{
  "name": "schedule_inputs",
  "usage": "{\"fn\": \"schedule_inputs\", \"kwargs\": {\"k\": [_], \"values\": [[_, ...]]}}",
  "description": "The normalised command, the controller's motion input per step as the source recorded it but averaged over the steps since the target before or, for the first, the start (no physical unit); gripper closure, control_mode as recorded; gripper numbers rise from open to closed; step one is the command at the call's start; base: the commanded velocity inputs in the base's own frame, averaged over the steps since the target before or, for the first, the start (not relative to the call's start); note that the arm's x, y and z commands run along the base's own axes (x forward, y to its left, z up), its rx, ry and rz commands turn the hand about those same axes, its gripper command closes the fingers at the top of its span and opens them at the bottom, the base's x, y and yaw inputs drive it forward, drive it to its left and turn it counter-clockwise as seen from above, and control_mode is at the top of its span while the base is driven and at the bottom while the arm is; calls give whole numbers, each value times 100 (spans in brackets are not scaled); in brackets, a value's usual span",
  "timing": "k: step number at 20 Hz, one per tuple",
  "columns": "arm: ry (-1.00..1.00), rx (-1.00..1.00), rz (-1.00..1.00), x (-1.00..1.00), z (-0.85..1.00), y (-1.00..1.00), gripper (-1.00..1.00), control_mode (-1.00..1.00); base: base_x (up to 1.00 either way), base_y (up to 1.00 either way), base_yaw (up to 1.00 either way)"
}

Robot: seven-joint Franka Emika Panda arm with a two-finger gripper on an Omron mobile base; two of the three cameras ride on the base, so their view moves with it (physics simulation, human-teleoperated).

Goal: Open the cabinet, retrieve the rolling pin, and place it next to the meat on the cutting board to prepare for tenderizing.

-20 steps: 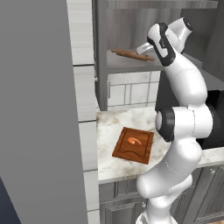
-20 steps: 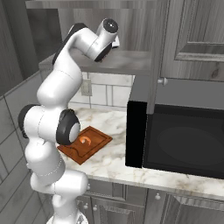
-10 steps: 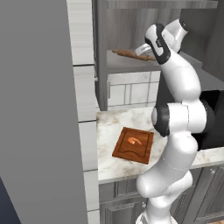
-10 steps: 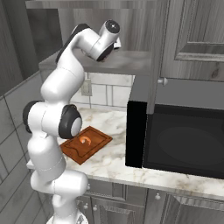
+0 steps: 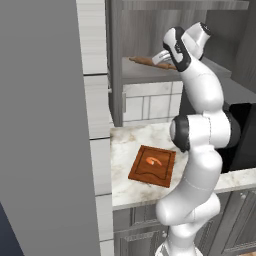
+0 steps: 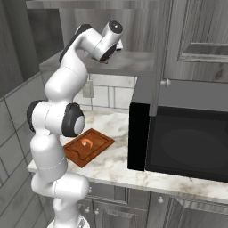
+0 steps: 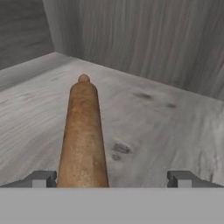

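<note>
On the marble counter (image 5: 125,145) nearest the base lies the cutting board (image 5: 152,166), with the meat (image 5: 153,161) resting on its upper surface toward the middle. No rolling pin is beside the meat, so the placing step is not yet done.

Above the counter, the cabinet (image 5: 116,60) stands open: its interior and grey shelf (image 5: 142,70) are exposed, so the opening step is judged complete.

On that shelf lies the rolling pin (image 7: 82,135), flat on the wood, its far handle pointing toward the back wall. The gripper (image 7: 111,178) is inside the cabinet at shelf height with its jaws spread to full width. In the hand view the two fingertips (image 7: 41,178) flank the near end of the pin, which sits closer to one tip than the other. Nothing is grasped.

Remaining, by judgement: close on the pin, lift it clear of the shelf, carry it down, and set it on the board next to the meat.
</note>
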Motion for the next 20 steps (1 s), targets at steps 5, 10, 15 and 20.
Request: {"fn": "schedule_inputs", "kwargs": {"k": [5,10,15,20], "values": [[6,-2,4,16,-27,15,100,-100,0,0,0],[3,-1,6,12,-38,16,100,-100,0,0,0],[0,0,7,0,-29,11,100,-100,0,0,0],[-4,0,1,-9,-8,9,100,-100,0,0,0]]}}
